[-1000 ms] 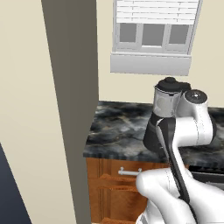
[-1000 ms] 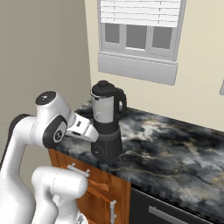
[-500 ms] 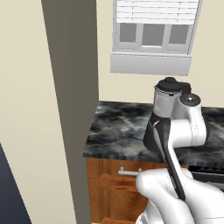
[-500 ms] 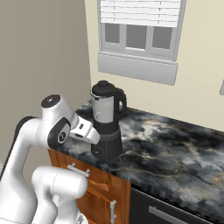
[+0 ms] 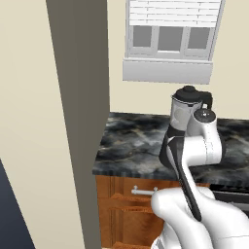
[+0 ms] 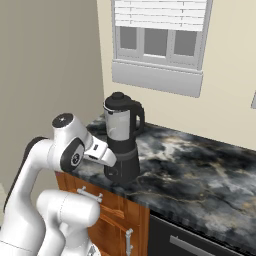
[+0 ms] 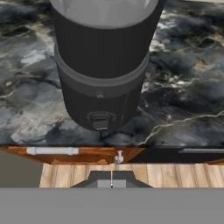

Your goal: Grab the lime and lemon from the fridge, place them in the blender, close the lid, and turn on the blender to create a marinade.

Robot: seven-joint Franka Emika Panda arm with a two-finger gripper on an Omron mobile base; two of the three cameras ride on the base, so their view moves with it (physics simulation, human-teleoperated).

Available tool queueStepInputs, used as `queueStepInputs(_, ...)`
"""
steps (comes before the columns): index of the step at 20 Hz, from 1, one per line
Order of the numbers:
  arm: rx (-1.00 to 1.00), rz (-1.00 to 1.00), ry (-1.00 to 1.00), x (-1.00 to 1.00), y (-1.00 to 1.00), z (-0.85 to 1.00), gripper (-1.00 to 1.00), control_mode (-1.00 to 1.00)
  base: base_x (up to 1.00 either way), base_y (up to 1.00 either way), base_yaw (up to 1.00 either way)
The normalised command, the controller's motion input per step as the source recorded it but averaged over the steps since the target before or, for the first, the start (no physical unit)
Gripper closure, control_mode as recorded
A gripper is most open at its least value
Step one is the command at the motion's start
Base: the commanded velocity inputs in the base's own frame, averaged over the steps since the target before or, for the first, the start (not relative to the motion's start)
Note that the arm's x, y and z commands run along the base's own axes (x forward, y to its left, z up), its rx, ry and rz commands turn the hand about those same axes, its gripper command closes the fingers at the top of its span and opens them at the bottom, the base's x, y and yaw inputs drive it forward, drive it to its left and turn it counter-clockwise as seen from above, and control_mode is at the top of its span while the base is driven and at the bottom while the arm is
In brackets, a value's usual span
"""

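The arm has drawn in closer toward the blender (image 6: 121, 141), lid (image 6: 117, 100) on, its end effector (image 7: 112, 183) with fingertips together, facing the base button (image 7: 101, 119): likely the switch-on step.

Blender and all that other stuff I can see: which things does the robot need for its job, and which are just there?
For the job:
blender, on the counter
lid, on top of the jar
claw, pointing at the blender's base

Just there:
counter
window
cabinet drawers
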Motion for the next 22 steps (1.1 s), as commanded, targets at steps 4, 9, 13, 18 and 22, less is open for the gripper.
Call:
queueStepInputs(4, 0.0, -0.01, 0.0, 0.21, -0.05, -0.19, 1.0, -1.0, 0.0, 0.0, 0.0)
queueStepInputs(9, 0.01, 0.0, 0.0, 0.22, -0.15, -0.14, 1.0, -1.0, 0.0, 0.0, 0.0)
queueStepInputs(13, 0.02, 0.0, 0.0, 0.27, -0.17, -0.1, 1.0, -1.0, 0.0, 0.0, 0.0)
queueStepInputs(18, 0.0, -0.01, 0.0, 0.35, -0.04, -0.07, 1.0, -1.0, 0.0, 0.0, 0.0)
queueStepInputs(22, 0.0, -0.05, 0.0, 0.34, 0.0, -0.03, 1.0, -1.0, 0.0, 0.0, 0.0)
